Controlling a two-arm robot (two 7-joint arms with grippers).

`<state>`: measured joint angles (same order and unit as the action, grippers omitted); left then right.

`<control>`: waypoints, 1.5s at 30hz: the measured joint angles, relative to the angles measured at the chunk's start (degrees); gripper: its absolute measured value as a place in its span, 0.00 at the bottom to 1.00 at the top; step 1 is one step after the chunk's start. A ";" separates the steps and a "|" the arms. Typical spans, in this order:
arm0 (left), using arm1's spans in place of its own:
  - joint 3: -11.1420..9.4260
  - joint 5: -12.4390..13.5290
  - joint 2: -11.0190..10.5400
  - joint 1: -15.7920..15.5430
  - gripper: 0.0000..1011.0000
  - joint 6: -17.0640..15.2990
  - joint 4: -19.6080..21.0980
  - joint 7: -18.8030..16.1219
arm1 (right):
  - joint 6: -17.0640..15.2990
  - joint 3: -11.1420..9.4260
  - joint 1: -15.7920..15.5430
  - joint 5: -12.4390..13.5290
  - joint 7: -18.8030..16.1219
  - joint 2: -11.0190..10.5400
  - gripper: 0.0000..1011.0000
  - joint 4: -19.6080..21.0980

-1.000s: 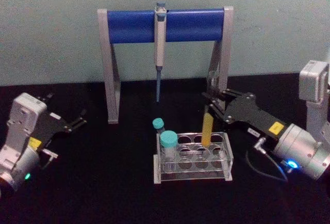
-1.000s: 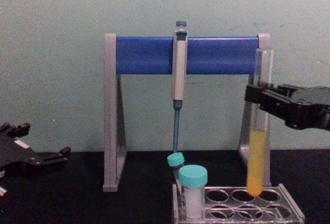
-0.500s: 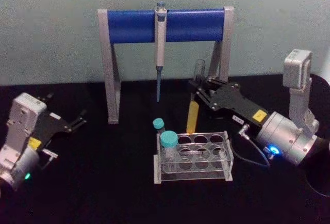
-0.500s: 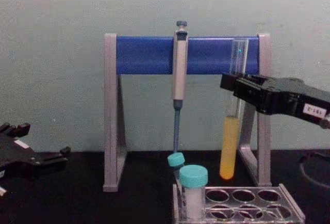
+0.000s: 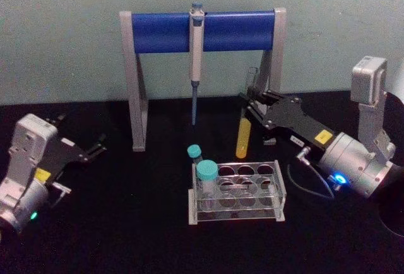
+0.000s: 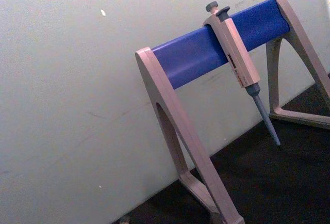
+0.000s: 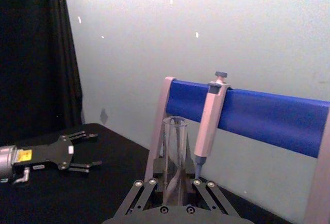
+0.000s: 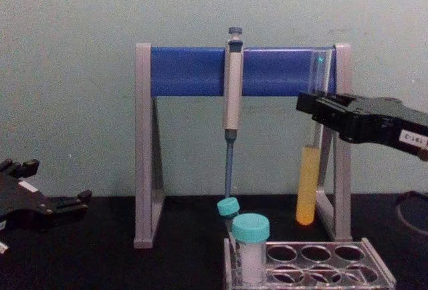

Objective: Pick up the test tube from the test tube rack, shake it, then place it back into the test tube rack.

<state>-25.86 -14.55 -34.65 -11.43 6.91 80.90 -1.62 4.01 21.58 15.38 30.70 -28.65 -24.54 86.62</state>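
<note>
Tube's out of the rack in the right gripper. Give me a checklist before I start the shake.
1. Right gripper shut on the test tube: ok.
2. Tube's bottom clear above the test tube rack: ok.
3. Yellow liquid low, open mouth up: ok.
4. Gap from the tube to the pipette stand leg: cannot tell.
5. Left gripper parked far left, open: ok.
6. Empty rack holes for the return: ok.

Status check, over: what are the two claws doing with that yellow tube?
Right gripper shut on test tube, held clear of test tube rack. Left gripper open, idle at left. Pipette stand behind tube.
</note>
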 joint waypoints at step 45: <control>0.00 0.00 0.00 0.00 0.99 0.00 0.00 0.00 | -0.84 0.64 0.26 -0.04 -0.13 -0.28 0.22 0.43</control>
<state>-25.86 -14.55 -34.64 -11.43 6.91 80.90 -1.62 3.17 22.22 15.64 30.66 -28.78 -24.82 87.05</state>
